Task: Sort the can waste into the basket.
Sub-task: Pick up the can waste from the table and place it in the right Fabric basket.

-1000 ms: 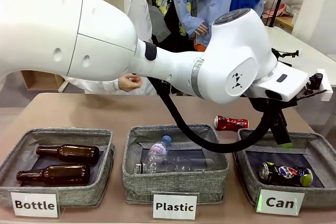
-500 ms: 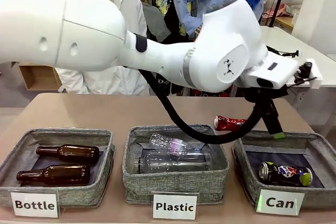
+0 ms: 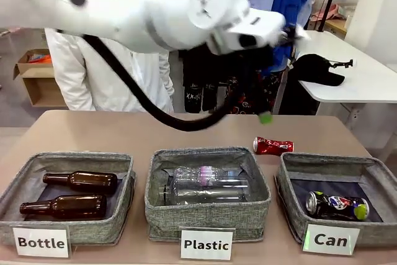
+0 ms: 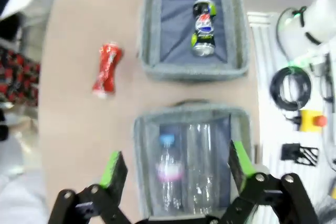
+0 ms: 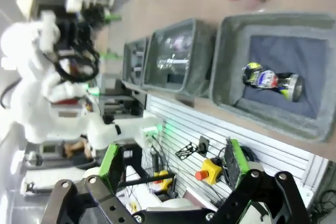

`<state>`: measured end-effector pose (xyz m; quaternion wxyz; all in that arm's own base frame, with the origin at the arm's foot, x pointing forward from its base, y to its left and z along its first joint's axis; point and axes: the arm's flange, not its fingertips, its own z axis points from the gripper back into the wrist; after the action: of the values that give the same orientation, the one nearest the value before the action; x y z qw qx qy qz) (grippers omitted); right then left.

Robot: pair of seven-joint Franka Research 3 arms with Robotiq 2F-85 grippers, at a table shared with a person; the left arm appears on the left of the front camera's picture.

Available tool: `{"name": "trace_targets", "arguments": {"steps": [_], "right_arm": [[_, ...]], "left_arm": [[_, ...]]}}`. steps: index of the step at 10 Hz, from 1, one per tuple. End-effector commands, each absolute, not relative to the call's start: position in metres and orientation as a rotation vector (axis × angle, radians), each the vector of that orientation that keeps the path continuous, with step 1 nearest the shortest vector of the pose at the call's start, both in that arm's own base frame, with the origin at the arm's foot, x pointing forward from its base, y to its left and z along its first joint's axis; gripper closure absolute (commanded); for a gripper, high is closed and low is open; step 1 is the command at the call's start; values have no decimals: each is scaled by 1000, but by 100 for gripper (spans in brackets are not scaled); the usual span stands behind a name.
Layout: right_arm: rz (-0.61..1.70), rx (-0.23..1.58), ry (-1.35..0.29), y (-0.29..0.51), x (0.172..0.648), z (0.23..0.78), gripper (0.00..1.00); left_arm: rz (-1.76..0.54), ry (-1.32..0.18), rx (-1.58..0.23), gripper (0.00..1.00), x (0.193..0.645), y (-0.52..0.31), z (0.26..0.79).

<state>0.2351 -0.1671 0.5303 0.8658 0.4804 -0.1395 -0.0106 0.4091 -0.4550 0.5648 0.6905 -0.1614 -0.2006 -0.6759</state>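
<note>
Crushed red can [image 3: 273,146], shiny, lies on the table at 11 o'clock of the "Can" basket [image 3: 322,161]. The dark can [image 3: 337,205], multicolour print and yellow-green end, lies inside it. My left claw [image 4: 176,163] hangs high over the "Plastic" basket [image 4: 139,150], jaws wide, empty. My right claw [image 5: 173,165] is likewise spread, holding nothing.

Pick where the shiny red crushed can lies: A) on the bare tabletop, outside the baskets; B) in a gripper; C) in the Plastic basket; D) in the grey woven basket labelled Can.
A: the shiny red crushed can lies on the tan tabletop, just beyond the rim of the grey woven Can basket.
</note>
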Motion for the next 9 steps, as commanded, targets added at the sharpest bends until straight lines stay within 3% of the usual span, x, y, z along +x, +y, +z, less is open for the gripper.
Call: {"name": "trace_targets", "arguments": {"steps": [1, 4, 6, 8, 9], "right_arm": [[50, 997, -238, -112, 260, 533, 0], [185, 999, -33, -22, 293, 526, 0], [188, 1086, 210, 12, 317, 509, 0], [74, 1264, 382, 1, 343, 484, 0], [-13, 1347, 368, -14, 356, 476, 0]], "left_arm": [[-1397, -462, -376, 0, 395, -372, 565], [-1160, -452, -553, 0, 379, -221, 550], [-778, -470, -815, 0, 384, -107, 533], [-602, -346, -1102, 0, 390, -23, 501], [-564, -300, -1230, 0, 398, 2, 479]]}}
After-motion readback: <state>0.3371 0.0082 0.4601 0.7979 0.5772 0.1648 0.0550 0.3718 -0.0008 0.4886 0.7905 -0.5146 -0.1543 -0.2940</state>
